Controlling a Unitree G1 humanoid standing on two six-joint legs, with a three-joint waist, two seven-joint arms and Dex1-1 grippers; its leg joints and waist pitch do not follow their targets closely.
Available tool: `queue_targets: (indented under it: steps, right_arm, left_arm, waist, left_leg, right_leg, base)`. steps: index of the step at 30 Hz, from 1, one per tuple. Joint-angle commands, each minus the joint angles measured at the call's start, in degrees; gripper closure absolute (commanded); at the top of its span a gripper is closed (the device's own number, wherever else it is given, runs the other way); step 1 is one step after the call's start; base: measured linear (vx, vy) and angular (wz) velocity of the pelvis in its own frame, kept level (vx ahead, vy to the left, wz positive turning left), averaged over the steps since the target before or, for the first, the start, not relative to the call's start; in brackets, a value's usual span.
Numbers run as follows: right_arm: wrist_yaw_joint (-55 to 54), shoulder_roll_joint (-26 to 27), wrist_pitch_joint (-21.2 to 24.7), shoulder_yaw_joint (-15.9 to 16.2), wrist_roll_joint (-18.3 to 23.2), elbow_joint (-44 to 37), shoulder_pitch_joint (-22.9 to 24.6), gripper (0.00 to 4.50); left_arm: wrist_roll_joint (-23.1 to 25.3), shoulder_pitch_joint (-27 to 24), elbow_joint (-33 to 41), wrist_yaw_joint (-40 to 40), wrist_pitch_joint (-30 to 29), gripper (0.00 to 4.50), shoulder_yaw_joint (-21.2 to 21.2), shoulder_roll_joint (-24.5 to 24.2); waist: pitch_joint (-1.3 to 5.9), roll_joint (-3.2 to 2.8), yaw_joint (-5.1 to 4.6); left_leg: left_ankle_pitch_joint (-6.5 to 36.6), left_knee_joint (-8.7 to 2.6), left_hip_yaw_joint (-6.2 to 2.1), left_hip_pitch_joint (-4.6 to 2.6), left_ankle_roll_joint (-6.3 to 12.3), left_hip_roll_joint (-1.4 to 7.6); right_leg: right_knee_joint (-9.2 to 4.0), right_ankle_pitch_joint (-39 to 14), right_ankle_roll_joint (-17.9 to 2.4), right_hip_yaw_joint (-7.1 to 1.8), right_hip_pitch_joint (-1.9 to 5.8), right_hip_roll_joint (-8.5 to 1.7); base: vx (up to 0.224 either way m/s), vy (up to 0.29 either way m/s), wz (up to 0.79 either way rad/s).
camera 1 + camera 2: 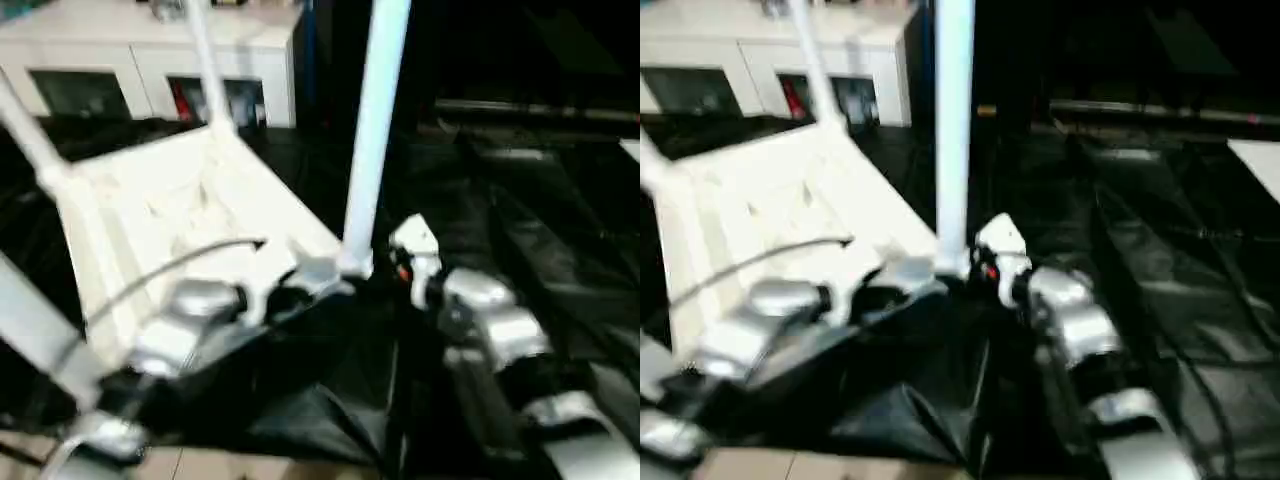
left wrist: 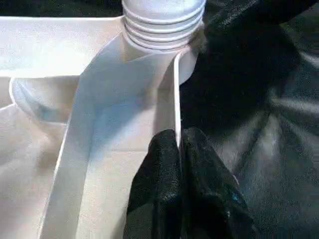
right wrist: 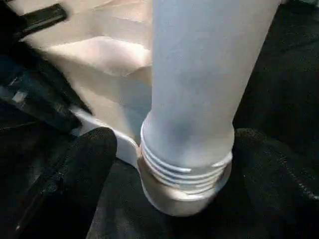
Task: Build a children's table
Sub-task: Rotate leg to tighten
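The children's table (image 1: 190,215) lies upside down on a black sheet (image 1: 1160,260), its ribbed underside facing up and its white tube legs standing upward. The robot's left gripper (image 2: 178,149) is clenched on the thin rim of the tabletop, one black finger on each side of the wall, just short of the corner socket where the nearest leg (image 1: 375,130) is threaded in; the screw threads at the leg's base show right beyond the fingertips. The right gripper (image 3: 164,149) stands released, its fingers (image 3: 84,164) spread wide on either side of that same leg's threaded base, with visible gaps between each black pad and the tube. From the head camera, this leg rises upright between the two silver forearms, with the left wrist reaching in from the table side and the right wrist close against the leg's foot from the other side. Two more legs (image 1: 205,60) stand at the table's far corners, beyond the left gripper. A white cabinet (image 1: 150,60) with glass-fronted compartments sits behind the table.
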State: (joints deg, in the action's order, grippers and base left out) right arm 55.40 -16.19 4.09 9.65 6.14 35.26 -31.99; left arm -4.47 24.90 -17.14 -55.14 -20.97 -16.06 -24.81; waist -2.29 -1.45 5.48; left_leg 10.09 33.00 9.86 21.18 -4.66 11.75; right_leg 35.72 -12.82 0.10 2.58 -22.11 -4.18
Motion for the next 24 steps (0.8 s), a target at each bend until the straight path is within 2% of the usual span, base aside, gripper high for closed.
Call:
queue_targets:
  steps: [1, 7, 9, 12, 17, 18, 24]
  right_arm:
    - [5.3, -1.3, -0.2, 1.3, 0.7, -1.5, 0.2, 0.41]
    - [9.4, -2.1, 0.9, 1.8, 2.8, -3.3, 0.5, 0.41]
    - [9.5, -1.9, 0.7, 2.1, 2.4, -2.8, 0.4, 0.41]
    - [9.9, -1.8, 0.7, 2.2, 2.2, -2.2, 0.2, 0.41]
    - [10.9, -1.9, 0.7, 2.2, 1.9, -1.4, -0.1, 0.95]
    - [11.4, -1.8, 0.7, 2.2, 1.9, -1.2, -0.2, 1.05]
    - [11.3, -1.2, 0.6, 2.8, 2.1, -0.4, -0.6, 1.58]
  left_arm:
    - [-0.6, -2.8, 0.7, -6.4, -1.0, 4.5, -3.2, -2.2]
    - [-2.1, -4.5, 4.2, -9.2, -1.9, 4.5, -2.9, -5.0]
    - [-2.1, -4.7, 4.3, -9.3, -1.8, 4.5, -2.8, -5.3]
    - [-2.0, -4.8, 4.3, -9.4, -1.7, 4.5, -2.6, -5.4]
    - [-2.0, -5.1, 4.4, -9.5, -1.8, 4.5, -2.4, -5.7]
    - [-2.0, -5.2, 4.5, -9.7, -1.9, 4.5, -2.4, -5.8]
    - [-2.0, -5.4, 4.4, -9.5, -2.4, 4.5, -2.2, -6.3]
  waist:
    - [3.19, 0.12, 0.44]
    - [3.03, 0.08, 0.92]
    - [3.04, 0.48, 1.11]
    - [3.13, 0.42, 1.14]
    - [3.19, 0.51, 1.17]
    - [3.21, 0.37, 1.21]
    - [3.16, 0.44, 1.1]
  left_leg:
    - [9.7, -3.5, -0.17, -0.41, 2.81, 1.27]
    - [11.1, -3.7, 0.02, -0.77, 2.47, 1.45]
    - [10.8, -3.73, 0.04, -0.74, 2.2, 1.41]
    - [9.7, -3.65, 0.02, -0.63, 2.06, 1.32]
    - [8.3, -3.46, 0.05, -0.48, 2.66, 1.21]
    - [8.4, -3.47, 0.02, -0.5, 2.64, 1.23]
    - [9.0, -3.57, -0.02, -0.5, 2.39, 1.24]
  right_leg:
    - [-3.75, -0.8, -13.9, -1.82, 2.4, -3.23]
    - [-3.95, -3.0, -14.4, -1.94, 2.1, -3.3]
    - [-3.92, -3.3, -14.2, -1.97, 2.16, -3.29]
    - [-3.79, -2.6, -13.8, -1.98, 2.25, -3.33]
    - [-3.62, -0.7, -13.8, -1.92, 2.35, -3.27]
    - [-3.62, -1.0, -13.9, -1.9, 2.35, -3.32]
    - [-3.69, -2.2, -13.9, -1.86, 2.35, -3.29]
  base:
    - [0.0, 0.0, 0.0]
    - [0.0, 0.0, 0.0]
    - [0.0, 0.0, 0.0]
    - [0.0, 0.0, 0.0]
    - [0.0, 0.0, 0.0]
    - [0.0, 0.0, 0.0]
    - [0.0, 0.0, 0.0]
